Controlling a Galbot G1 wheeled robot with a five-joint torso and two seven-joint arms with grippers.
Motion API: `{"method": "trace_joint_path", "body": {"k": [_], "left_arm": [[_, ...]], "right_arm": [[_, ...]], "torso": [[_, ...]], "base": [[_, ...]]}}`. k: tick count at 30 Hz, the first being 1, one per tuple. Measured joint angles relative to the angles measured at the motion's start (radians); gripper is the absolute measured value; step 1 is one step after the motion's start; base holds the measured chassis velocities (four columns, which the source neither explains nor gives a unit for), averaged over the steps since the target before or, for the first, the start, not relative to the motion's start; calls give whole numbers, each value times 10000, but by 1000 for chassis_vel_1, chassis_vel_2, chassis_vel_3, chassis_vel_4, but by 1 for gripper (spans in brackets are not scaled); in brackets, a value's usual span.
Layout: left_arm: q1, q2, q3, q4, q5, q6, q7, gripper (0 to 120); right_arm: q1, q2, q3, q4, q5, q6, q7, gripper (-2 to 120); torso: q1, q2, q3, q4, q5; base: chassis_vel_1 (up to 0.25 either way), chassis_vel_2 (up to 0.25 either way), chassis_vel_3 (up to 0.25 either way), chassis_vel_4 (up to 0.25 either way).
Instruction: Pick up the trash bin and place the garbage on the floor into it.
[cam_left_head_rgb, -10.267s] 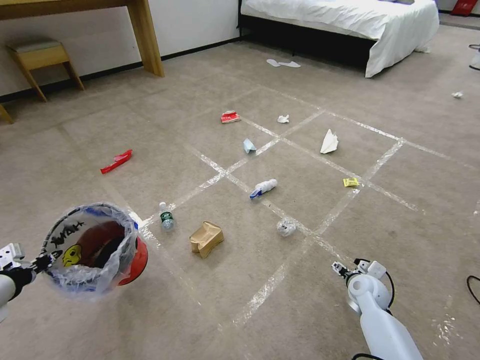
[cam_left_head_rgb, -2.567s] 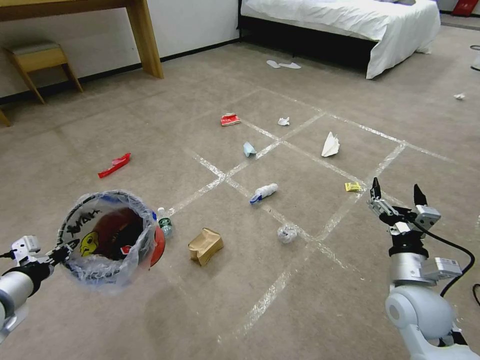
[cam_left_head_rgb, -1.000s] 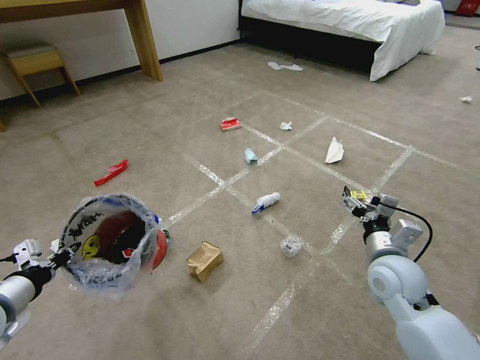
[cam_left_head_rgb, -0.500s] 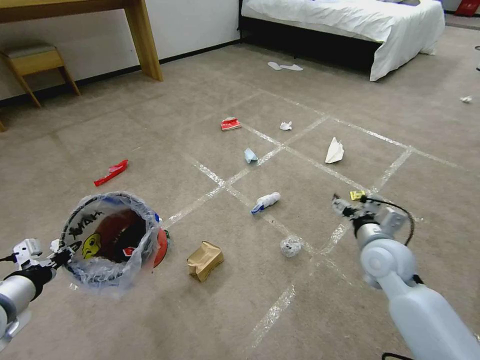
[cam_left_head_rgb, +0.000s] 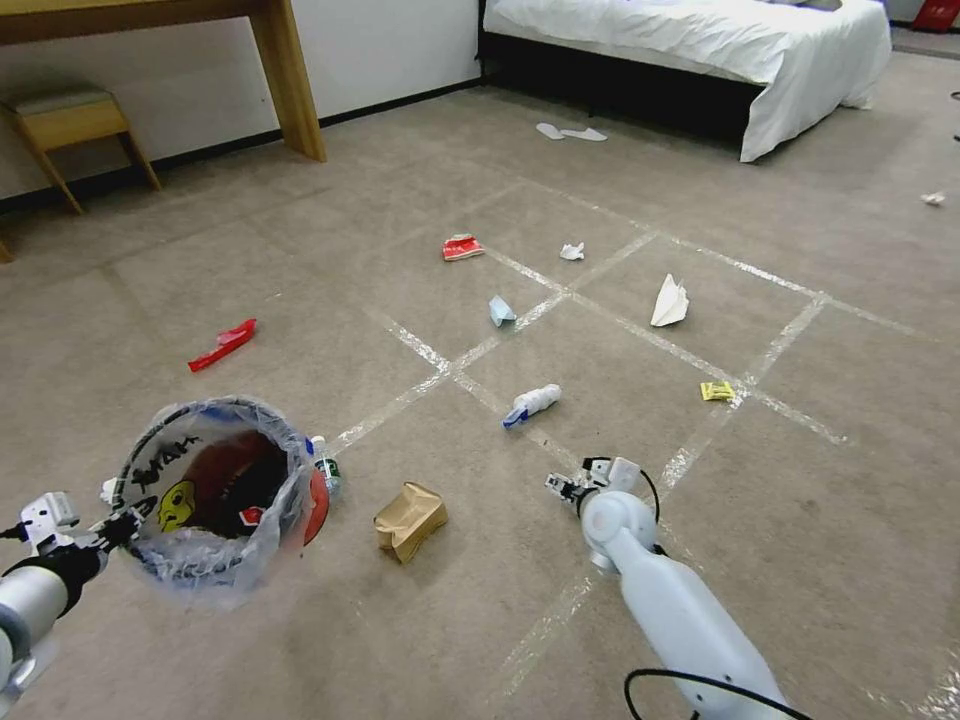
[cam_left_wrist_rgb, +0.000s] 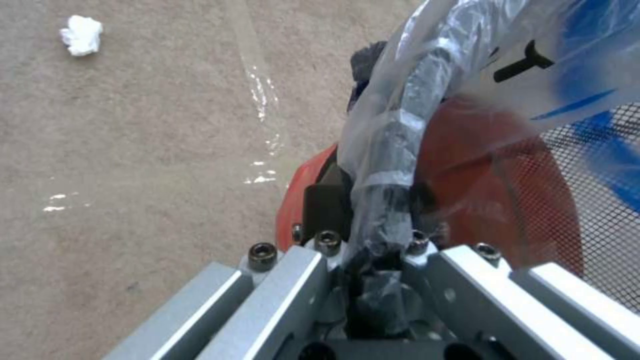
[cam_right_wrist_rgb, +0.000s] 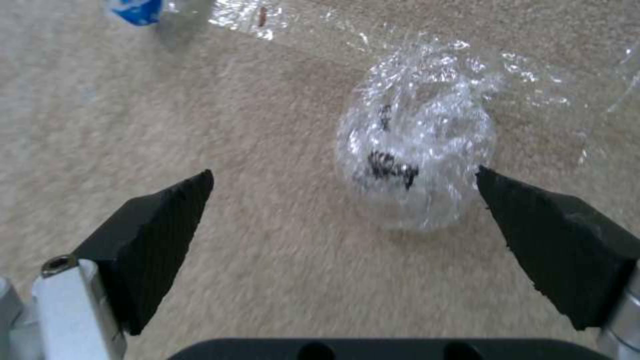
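Note:
My left gripper (cam_left_wrist_rgb: 373, 225) is shut on the rim of the trash bin (cam_left_head_rgb: 215, 490), a red bin with a printed clear liner, held above the floor (cam_left_head_rgb: 430, 620) at the lower left. My right gripper (cam_right_wrist_rgb: 343, 172) is open and low over the carpet, with a crumpled clear plastic ball (cam_right_wrist_rgb: 417, 170) between its fingers, nearer one pad. In the head view the right gripper (cam_left_head_rgb: 562, 487) hides that ball. Other garbage lies around: a brown paper bag (cam_left_head_rgb: 410, 518), two bottles (cam_left_head_rgb: 325, 470) (cam_left_head_rgb: 530, 403), a yellow packet (cam_left_head_rgb: 716, 391), a red wrapper (cam_left_head_rgb: 222, 345).
Farther off lie a white paper (cam_left_head_rgb: 669, 301), a blue packet (cam_left_head_rgb: 499, 311), a red-white wrapper (cam_left_head_rgb: 461, 247) and a small wad (cam_left_head_rgb: 571, 251). A bed (cam_left_head_rgb: 700, 40) stands at the back right, a table leg (cam_left_head_rgb: 285, 80) and stool (cam_left_head_rgb: 70, 115) at the back left.
My right arm has swung left and slightly up from beside the yellow packet to the clear plastic ball, now covering it in the head view. The bin stays held in my left gripper.

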Motion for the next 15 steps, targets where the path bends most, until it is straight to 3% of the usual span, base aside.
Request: {"method": "trace_joint_path", "body": {"k": [11, 15], "left_arm": [[-1, 8, 8, 109, 46, 0, 46, 0], [36, 4, 16, 92, 61, 0, 66, 0]], "right_arm": [[405, 303, 0, -1567, -771, 316, -304, 99], [628, 444, -13, -2044, -923, 458, -473, 90]], "torso": [[0, 0, 0, -2, 1], [0, 0, 0, -1, 1]], "base": [[0, 0, 0, 0], [0, 0, 0, 0]]}}
